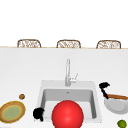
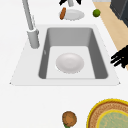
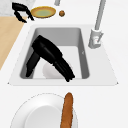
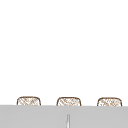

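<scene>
Lying across the back rim of a white plate [image 1: 117,108], the bread stick [image 1: 117,96] sits to the right of the sink [image 1: 40,96], near the bench's front right corner. The right hand [image 1: 104,87] hovers at its left end with fingers stretched out straight, holding nothing; I cannot tell whether it touches. Nothing is lifted yet. A white bowl [image 2: 69,62] rests in the sink. The left hand [image 1: 38,113] hangs at the sink's front left corner, fingers loose and empty. A lime [image 1: 122,123] lies by the front edge, and a yellow-rimmed plate [image 1: 12,111] sits at the bench's left.
</scene>
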Tool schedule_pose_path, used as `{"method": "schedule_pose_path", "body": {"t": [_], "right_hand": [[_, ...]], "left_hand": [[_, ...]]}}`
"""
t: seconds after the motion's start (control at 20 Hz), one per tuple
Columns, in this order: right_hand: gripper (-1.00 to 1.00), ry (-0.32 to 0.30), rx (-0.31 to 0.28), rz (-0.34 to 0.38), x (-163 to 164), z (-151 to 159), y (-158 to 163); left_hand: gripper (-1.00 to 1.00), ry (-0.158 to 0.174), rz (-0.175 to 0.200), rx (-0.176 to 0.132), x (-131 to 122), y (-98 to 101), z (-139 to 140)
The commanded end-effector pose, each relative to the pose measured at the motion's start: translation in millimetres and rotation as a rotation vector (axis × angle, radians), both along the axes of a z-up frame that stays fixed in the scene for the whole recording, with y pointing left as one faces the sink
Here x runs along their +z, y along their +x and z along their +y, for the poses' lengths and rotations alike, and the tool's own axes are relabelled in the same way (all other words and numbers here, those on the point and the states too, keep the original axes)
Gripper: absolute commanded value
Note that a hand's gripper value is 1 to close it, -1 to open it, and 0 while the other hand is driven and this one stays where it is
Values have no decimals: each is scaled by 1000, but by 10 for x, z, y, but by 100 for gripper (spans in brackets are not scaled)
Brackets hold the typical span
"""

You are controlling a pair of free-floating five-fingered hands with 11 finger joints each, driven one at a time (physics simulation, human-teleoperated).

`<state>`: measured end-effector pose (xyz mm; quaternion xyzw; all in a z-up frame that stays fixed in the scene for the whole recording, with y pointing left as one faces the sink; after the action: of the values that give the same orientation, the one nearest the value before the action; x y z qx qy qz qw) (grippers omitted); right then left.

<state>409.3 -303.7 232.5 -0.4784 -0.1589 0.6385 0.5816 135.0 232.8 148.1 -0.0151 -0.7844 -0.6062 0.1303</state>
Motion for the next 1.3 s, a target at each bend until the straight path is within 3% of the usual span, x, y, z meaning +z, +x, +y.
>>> {"method": "schedule_pose_path", "body": {"t": [0.0,0.6,0.95,1.25], "right_hand": [[-100,61,0,-18,-103,-207,-188],[-100,191,6,-4,-290,-862,-532],[-100,300,0,36,-346,-1131,-356],[-100,354,-2,59,-417,-1249,-177]], "left_hand": [[0,0,0,0,0,0,0],[0,0,0,0,0,0,0],[0,0,0,0,0,0,0],[0,0,0,0,0,0,0]]}}
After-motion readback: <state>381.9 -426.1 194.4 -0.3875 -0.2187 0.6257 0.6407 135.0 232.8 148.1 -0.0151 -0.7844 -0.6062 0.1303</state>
